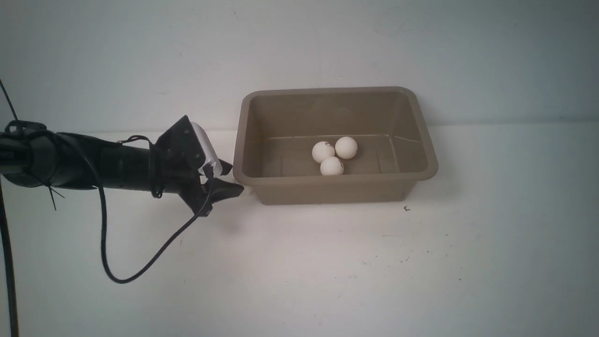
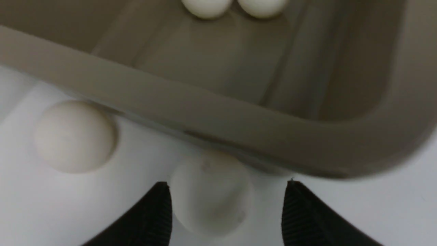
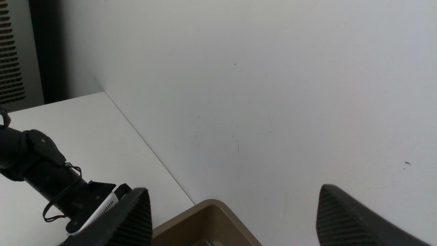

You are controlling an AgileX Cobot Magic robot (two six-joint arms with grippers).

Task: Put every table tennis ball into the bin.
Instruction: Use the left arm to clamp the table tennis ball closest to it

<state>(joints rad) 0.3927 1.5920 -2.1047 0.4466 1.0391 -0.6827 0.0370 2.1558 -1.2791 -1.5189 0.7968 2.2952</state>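
The left tool (image 2: pixel 227 184) is waiting released, jaws straddling a small white matte table tennis ball (image 2: pixel 208 194) that is lying on the white desk (image 1: pixel 327 271) against the taupe rectangular plastic bin (image 1: pixel 423 140). The grasping step is under way; next it is needing to clench and lift over the rim. Three more balls (image 1: pixel 332 166) are sitting inside. Only the left wrist view is showing a second stray ball (image 2: pixel 73 136) beside the bin. The right tool (image 3: pixel 235 189) is hanging released, empty.

My left gripper (image 1: pixel 234 179) hiding most of a ball (image 1: pixel 248 190) at the near-left corner of the bin (image 1: pixel 337 193), only a sliver showing, wrist close-up blurred, two balls (image 2: pixel 205 7) inside cut off by the edge, logos (image 1: pixel 340 164) unreadable
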